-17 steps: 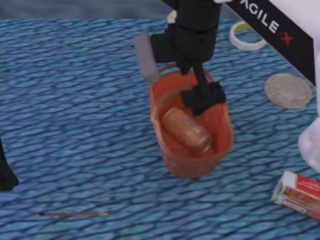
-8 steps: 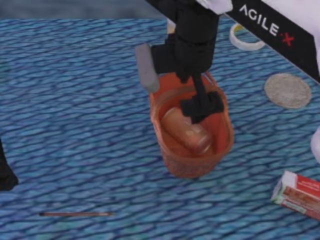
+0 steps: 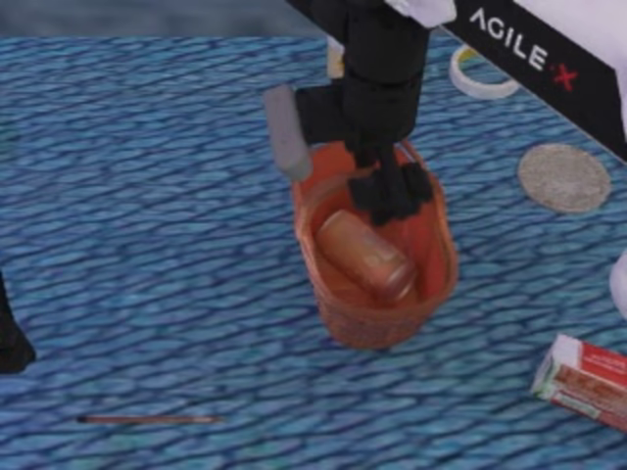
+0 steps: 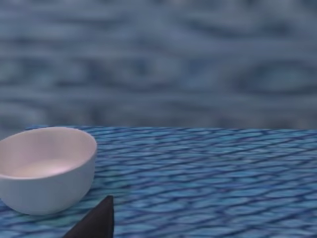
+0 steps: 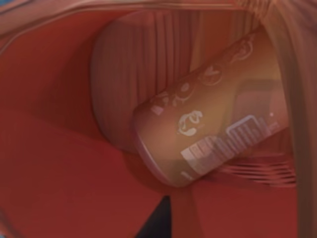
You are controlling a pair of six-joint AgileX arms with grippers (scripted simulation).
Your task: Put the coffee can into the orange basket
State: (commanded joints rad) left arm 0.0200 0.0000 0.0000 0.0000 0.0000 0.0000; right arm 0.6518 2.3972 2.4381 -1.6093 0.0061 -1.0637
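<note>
R arm reaches in from the top view's upper right, wrist angled down. R gripper (image 3: 392,191) sits near table centre, fingers close together. L arm (image 3: 10,338) parked at left edge.

Woven blue cloth with a coarse, scale-like weave over the whole table (image 3: 147,245). Ribbed, woven-looking walls on the orange basket (image 3: 338,313), matt outside; smooth reddish inner faces in the right wrist view. Smooth, slightly glossy tan skin on the coffee can (image 3: 364,257), with pale printed markings along its side. Matt black housing on the right gripper (image 3: 390,191). Smooth, softly glossy white glaze on the bowl (image 4: 47,168). Dull grey, grainy face on the round disc (image 3: 563,177). Printed red-and-white carton (image 3: 583,380), paper-like.
</note>
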